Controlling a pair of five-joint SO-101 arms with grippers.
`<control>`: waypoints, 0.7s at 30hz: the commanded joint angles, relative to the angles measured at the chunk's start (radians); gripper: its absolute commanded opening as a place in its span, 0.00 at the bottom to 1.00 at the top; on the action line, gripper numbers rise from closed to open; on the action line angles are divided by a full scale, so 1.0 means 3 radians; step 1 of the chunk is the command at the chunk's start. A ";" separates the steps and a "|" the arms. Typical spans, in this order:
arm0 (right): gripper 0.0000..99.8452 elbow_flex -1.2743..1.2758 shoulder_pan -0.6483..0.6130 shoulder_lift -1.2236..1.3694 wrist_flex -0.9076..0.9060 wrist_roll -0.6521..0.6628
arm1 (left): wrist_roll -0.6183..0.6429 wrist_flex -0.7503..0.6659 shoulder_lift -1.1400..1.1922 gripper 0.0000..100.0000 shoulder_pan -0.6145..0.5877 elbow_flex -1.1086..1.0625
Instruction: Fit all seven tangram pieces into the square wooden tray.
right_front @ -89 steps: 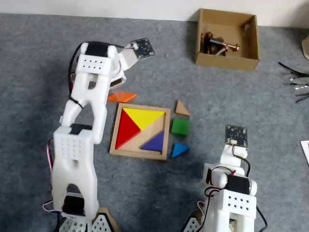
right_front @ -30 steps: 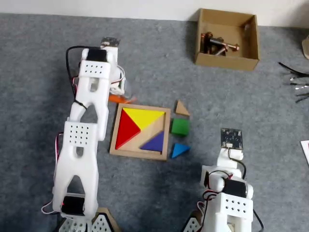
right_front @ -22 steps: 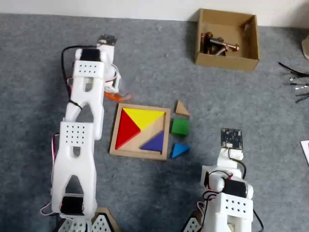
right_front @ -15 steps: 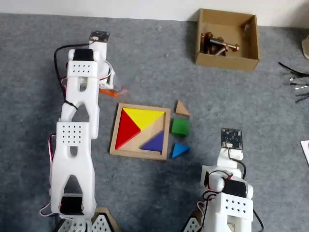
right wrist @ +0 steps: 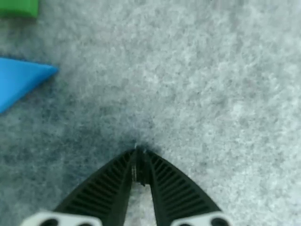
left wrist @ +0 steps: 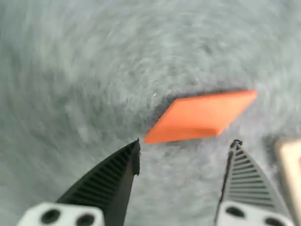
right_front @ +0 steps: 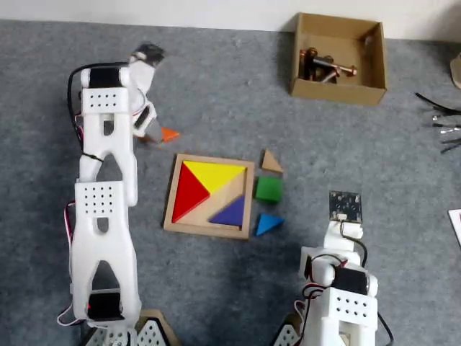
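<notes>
The square wooden tray (right_front: 206, 228) lies mid-table with a yellow triangle (right_front: 213, 175), a red triangle (right_front: 189, 193) and a purple piece (right_front: 231, 213) in it. An orange parallelogram (right_front: 168, 134) lies flat on the carpet off the tray's far left corner. My left gripper (right_front: 149, 130) hovers at it, open. In the left wrist view the orange parallelogram (left wrist: 202, 121) sits just past the left gripper (left wrist: 186, 145) tips. A tan triangle (right_front: 271, 161), a green square (right_front: 268, 189) and a blue triangle (right_front: 267, 223) lie right of the tray. My right gripper (right wrist: 139, 154) is shut over bare carpet, short of the blue triangle (right wrist: 19, 85).
A cardboard box (right_front: 338, 59) of metal parts stands at the back right. Black cables (right_front: 441, 119) lie at the right edge. A pale wall edge runs along the back of the grey carpet (right_front: 230, 94).
My left arm has swung left and farther from the tray. The orange parallelogram has shifted left and back with it. The right arm has kept still over the last second.
</notes>
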State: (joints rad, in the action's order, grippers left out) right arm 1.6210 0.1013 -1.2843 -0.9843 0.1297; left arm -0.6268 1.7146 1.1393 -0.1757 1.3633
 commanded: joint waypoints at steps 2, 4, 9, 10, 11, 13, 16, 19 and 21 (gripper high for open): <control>0.01 0.0043 -0.0038 -0.0003 0.0105 0.0061 | -0.0915 -0.0015 -0.0325 0.28 0.0013 0.0187; 0.01 0.0043 -0.0038 -0.0003 0.0105 0.0066 | -0.1023 -0.0297 -0.0309 0.28 0.0013 0.0222; 0.01 0.0043 -0.0038 -0.0003 0.0105 0.0066 | -0.1718 -0.0936 -0.0299 0.27 0.0054 0.0028; 0.01 0.0043 -0.0038 -0.0003 0.0105 0.0066 | -0.1780 -0.0992 -0.0299 0.26 0.0064 -0.0008; 0.01 0.0043 -0.0038 -0.0003 0.0105 0.0066 | -0.1851 -0.1043 -0.0299 0.23 0.0095 -0.0049; 0.01 0.0043 -0.0038 -0.0003 0.0105 0.0066 | -0.2092 -0.1105 -0.0299 0.19 0.0136 -0.0171; 0.01 0.0043 -0.0038 -0.0003 0.0105 0.0066 | -0.2266 -0.1064 -0.0304 0.16 0.0182 -0.0263; 0.01 0.0043 -0.0038 -0.0003 0.0110 0.0066 | -0.2266 -0.0839 -0.0330 0.18 0.0217 -0.0253; 0.01 0.0043 -0.0038 -0.0003 0.0110 0.0066 | -0.2256 -0.0711 -0.0345 0.20 0.0248 -0.0141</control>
State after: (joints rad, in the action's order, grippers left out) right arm 1.6210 0.1013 -1.2843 -0.9843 0.1297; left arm -1.2850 1.4569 1.1408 -0.1404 1.2774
